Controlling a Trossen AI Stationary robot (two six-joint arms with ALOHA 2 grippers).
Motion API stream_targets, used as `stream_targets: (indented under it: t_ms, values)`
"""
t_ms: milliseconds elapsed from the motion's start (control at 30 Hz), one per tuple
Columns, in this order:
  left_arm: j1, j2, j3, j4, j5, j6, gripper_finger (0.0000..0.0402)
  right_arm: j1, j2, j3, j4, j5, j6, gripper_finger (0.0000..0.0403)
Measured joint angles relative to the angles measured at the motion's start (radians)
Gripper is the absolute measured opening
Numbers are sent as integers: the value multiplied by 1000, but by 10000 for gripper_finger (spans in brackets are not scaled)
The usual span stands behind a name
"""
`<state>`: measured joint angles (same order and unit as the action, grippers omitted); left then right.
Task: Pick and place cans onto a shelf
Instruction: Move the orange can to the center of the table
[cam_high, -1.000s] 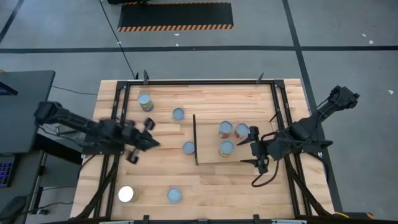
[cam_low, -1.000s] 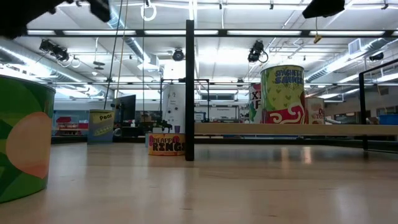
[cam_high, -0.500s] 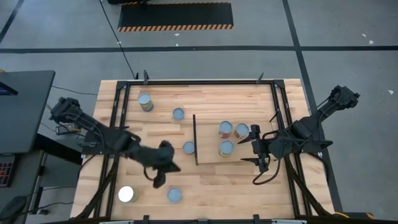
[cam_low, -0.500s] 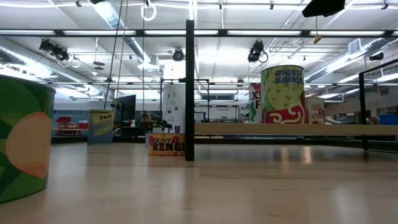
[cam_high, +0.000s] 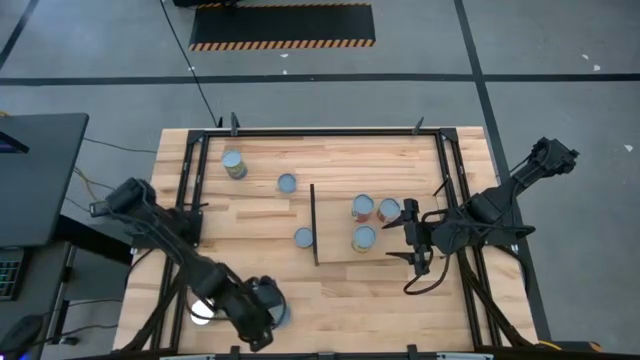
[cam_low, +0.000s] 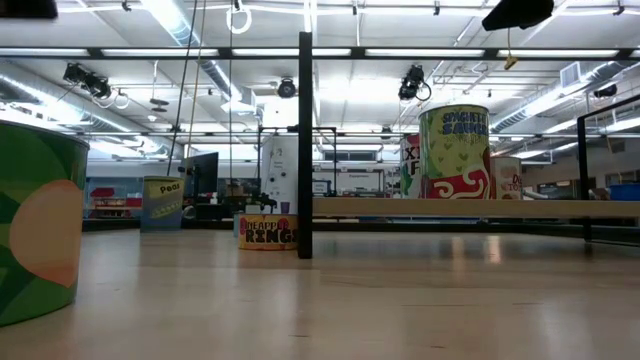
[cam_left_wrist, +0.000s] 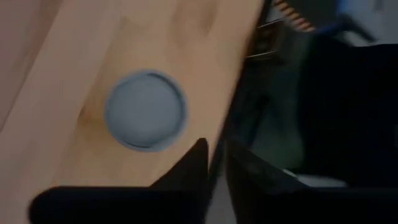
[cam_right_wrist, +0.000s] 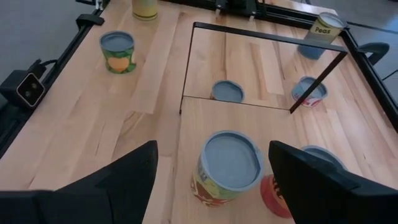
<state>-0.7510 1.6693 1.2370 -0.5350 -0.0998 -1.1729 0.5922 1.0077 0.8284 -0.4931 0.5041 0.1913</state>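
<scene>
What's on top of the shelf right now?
Three cans stand on the shelf, clustered near the right end effector. Nothing on it is covered from above.

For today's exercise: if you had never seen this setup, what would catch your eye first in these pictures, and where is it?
First, the left arm stretching far along the table's near edge, its left gripper over one of the two cans there, the other glaring white. Next, three cans clustered on the pale shelf right of centre, with the right gripper open beside them. Three more cans stand loose on the tabletop, to the left of the shelf's dark strip.
</scene>
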Motion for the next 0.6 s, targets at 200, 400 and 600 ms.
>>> stream_targets:
  t_ms: [200,400,600]
  values:
    - [5,73,-1,14,65,-14,179,0,0,0,-6,-1,70,313]
    - [23,79,-1,10,95,13,285,1,12,0,-16,-6,144,313]
    - [18,79,-1,-80,95,92,321,1,30,0,-24,-16,146,313]
